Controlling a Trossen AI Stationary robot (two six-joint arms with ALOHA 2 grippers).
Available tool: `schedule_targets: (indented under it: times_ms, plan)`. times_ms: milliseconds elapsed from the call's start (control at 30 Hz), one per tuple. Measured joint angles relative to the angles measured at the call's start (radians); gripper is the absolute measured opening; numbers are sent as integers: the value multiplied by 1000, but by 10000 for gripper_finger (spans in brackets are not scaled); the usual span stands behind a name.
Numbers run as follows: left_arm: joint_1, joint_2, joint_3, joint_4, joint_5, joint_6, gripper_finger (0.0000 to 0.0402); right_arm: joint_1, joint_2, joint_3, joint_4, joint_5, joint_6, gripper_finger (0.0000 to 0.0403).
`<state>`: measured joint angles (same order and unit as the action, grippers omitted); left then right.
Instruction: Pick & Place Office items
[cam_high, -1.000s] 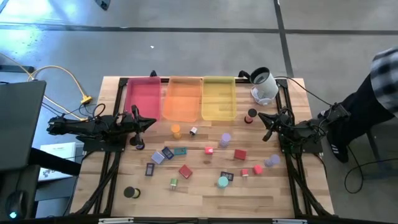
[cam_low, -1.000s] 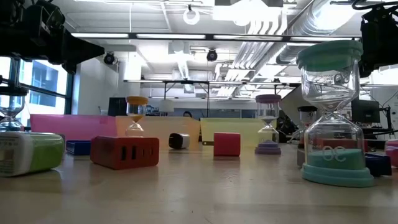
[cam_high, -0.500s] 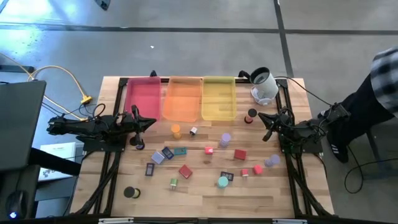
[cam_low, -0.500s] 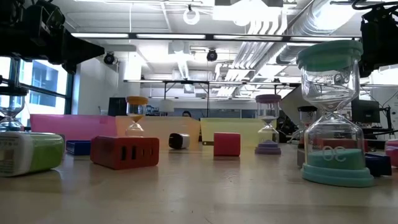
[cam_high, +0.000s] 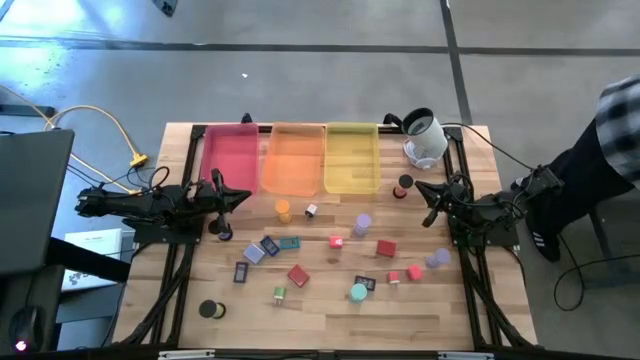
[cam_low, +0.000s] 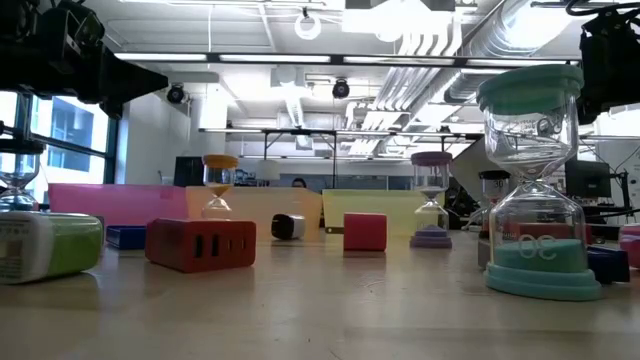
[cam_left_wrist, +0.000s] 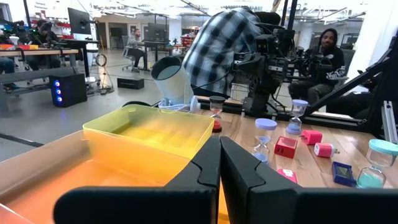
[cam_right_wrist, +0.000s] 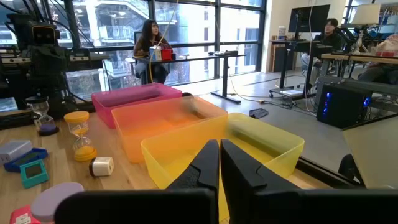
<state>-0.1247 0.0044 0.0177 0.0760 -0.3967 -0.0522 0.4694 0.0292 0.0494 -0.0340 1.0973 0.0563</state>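
With both the left gripper (cam_high: 243, 196) and right gripper (cam_high: 421, 186) pressed together and empty, the teal hourglass (cam_low: 532, 178) looks light but fragile, best pinched at its narrow waist.

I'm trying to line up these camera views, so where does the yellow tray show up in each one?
High view: yellow tray, rightmost of three, top centre.
Low view: tray is the pale wall behind the red cube.
Left wrist view: tray is centre-left, beyond the orange tray.
Right wrist view: tray is central, nearest.
Shared landmark: the orange tray, beside it in every view.
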Motion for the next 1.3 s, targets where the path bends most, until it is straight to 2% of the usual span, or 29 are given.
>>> schedule_targets:
  times_ms: [800,867,1000,1167,1300]
  plan:
    - [0,0,0,0,0,0,1,0,0,0,4,-1,0,4]
    - [0,0,0,0,0,0,1,0,0,0,26,-10,3,4]
    - [0,0,0,1,0,-17,1,0,0,0,41,-95,36,4]
    - [0,0,0,1,0,-83,1,-2,0,0,51,-27,28,4]
    - [0,0,0,2,0,-87,1,-2,0,0,48,-34,53,4]
